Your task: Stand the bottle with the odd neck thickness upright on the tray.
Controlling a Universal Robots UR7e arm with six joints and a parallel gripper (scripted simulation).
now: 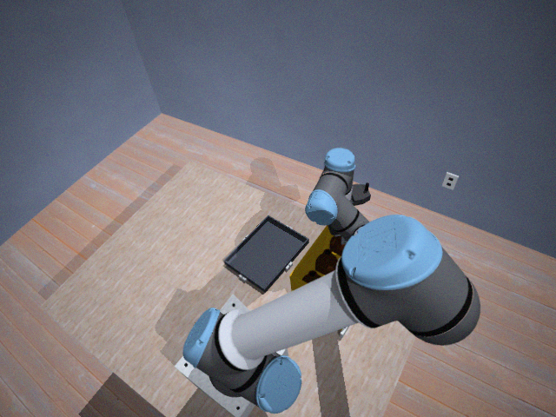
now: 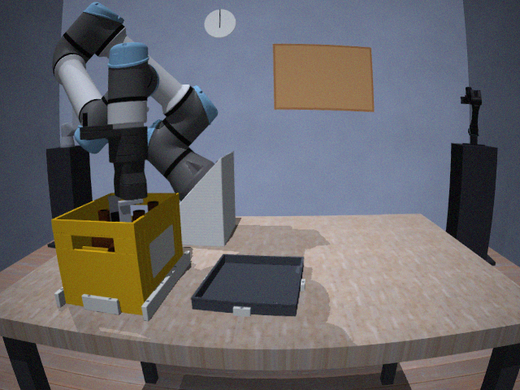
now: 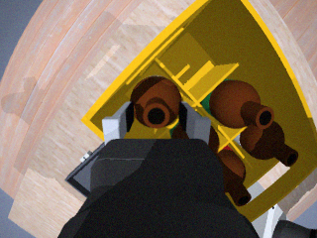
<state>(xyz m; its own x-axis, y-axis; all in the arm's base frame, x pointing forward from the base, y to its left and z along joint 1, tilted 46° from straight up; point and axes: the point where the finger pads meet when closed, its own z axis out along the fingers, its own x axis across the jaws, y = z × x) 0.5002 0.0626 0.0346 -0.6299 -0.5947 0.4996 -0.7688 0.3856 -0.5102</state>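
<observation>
The gripper (image 2: 119, 210) (image 3: 157, 122) is open and points down into the yellow crate (image 1: 313, 252) (image 2: 98, 272) (image 3: 144, 59). In the wrist view its fingers stand on both sides of the neck of one brown bottle (image 3: 158, 89), with gaps beside the neck. Three other brown bottles (image 3: 233, 101) (image 3: 258, 141) (image 3: 232, 166) show clearly to the right in the crate; another is mostly hidden behind the right finger. I cannot tell which neck differs in thickness. The black tray (image 1: 265, 255) (image 2: 252, 281) is empty.
Yellow dividers (image 3: 213, 84) part the crate inside. Pale blocks (image 2: 101, 304) (image 2: 166, 285) stand on the table around the crate, and small ones (image 2: 241, 311) (image 2: 302, 284) at the tray. The tray lies beside the crate, with a gap between them.
</observation>
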